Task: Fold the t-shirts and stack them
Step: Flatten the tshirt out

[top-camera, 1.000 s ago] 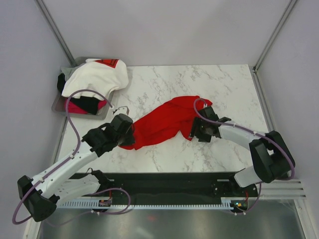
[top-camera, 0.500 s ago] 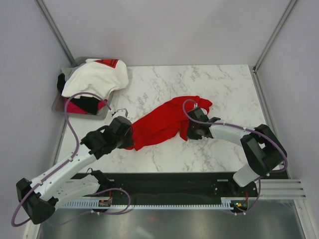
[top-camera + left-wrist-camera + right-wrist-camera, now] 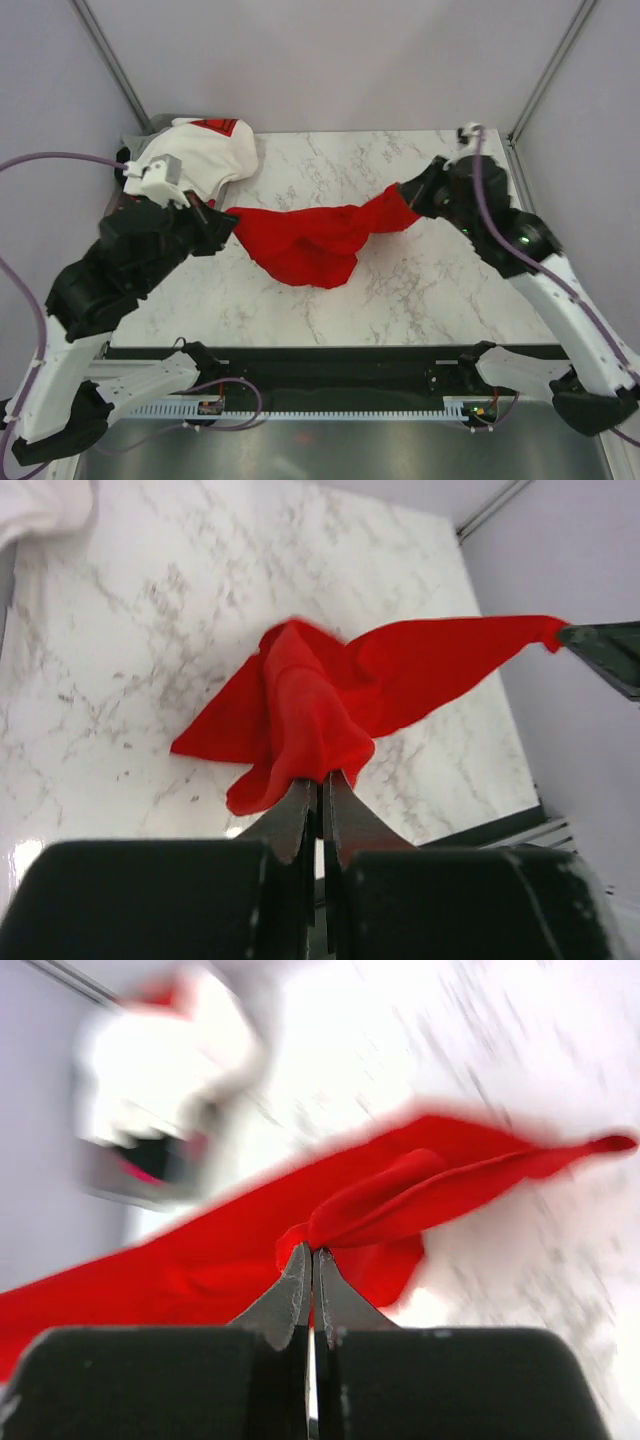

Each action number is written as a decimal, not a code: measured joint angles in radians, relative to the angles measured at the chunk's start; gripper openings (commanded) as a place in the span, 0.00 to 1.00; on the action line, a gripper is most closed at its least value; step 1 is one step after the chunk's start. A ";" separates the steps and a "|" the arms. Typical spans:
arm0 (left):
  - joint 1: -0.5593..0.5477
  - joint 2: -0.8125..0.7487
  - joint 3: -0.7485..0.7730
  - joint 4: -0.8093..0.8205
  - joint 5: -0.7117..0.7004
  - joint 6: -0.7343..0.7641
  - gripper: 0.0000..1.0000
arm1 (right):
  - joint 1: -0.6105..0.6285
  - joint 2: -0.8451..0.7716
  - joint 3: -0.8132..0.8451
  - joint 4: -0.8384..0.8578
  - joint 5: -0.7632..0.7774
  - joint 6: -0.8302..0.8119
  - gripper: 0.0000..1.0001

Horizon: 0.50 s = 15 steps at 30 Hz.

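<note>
The red shirt (image 3: 310,245) hangs stretched between both claws over the table (image 3: 430,290). Its middle sags toward the table's centre; cannot tell whether the lowest fold touches the marble.

The left gripper (image 3: 320,785) has its jaws pinched tight on one bunched end of the red shirt, above the table's left side.

The right gripper (image 3: 310,1258) has its jaws closed on the other end, raised above the table's far right part.

The white shirt (image 3: 200,155), with a red mark, lies heaped at the table's far left corner, apart from the red one. Right wrist view blurred.
</note>
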 measured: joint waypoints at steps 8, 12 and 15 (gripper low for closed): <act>0.000 0.163 0.614 -0.070 0.066 0.166 0.02 | 0.000 -0.271 0.433 -0.025 -0.064 -0.143 0.00; 0.000 0.184 0.802 -0.041 0.180 0.232 0.02 | 0.000 -0.351 0.504 -0.049 -0.083 -0.193 0.00; 0.000 0.133 0.818 -0.004 0.276 0.273 0.02 | 0.000 -0.397 0.549 -0.075 -0.090 -0.220 0.00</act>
